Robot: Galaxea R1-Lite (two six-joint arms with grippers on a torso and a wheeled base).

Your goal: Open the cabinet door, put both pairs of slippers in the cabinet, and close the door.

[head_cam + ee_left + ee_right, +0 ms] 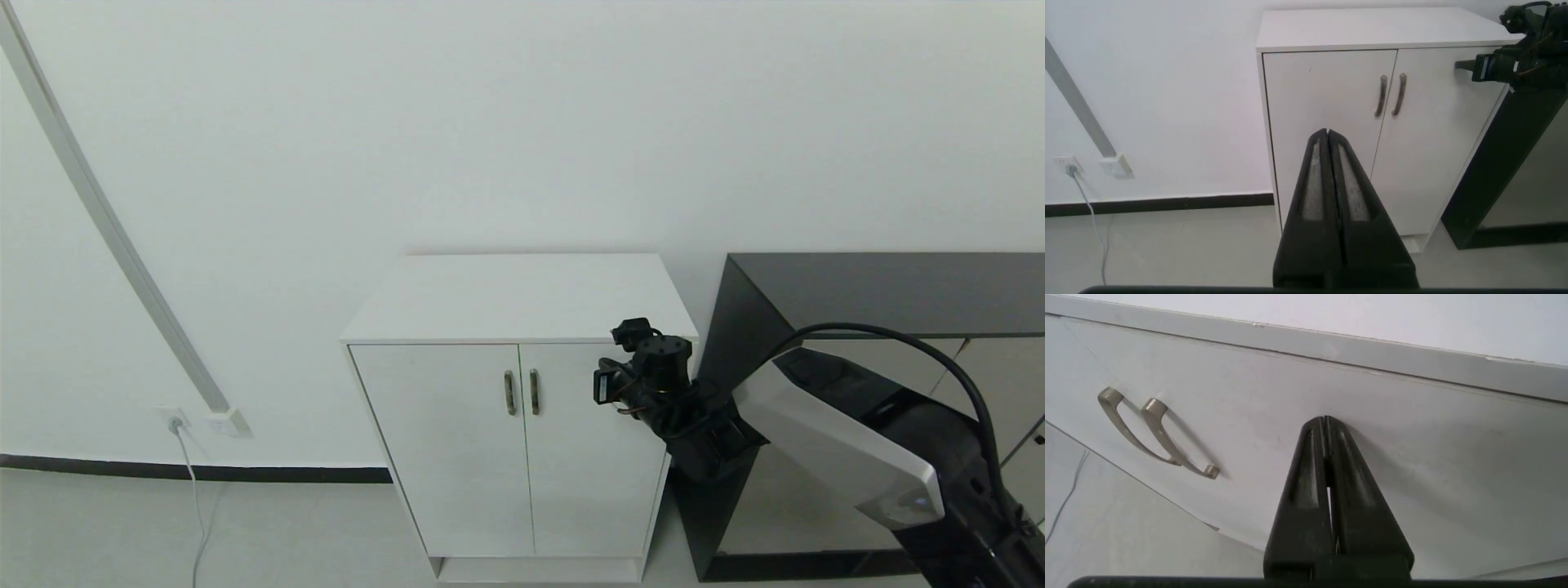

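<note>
The right gripper [1327, 423] has its fingers [1308, 469] pressed together with nothing between them. Their tips point at the right door [1437, 457] of the cabinet [522, 298], high on the panel just under the cabinet's top board and off to the side of the handles [509, 393]. They may be touching the door or standing just off it; the wrist view does not settle it. The left gripper [1328, 135] has its fingers [1313, 188] together and empty too. It hangs well back from the cabinet, facing the left door [1323, 106].

The cabinet is white and stands on the floor against the wall, with both doors shut. The two metal handles sit upright side by side at the seam between the doors, in the cabinet's upper half. Just beside the cabinet, on the right arm's side, stands a dark, glossy piece of furniture [882, 290]. On the cabinet's other side, low on the wall, a socket [174, 421] has a cable plugged in that runs down to the floor. A pale strip [98, 212] slants up the wall from near the socket.
</note>
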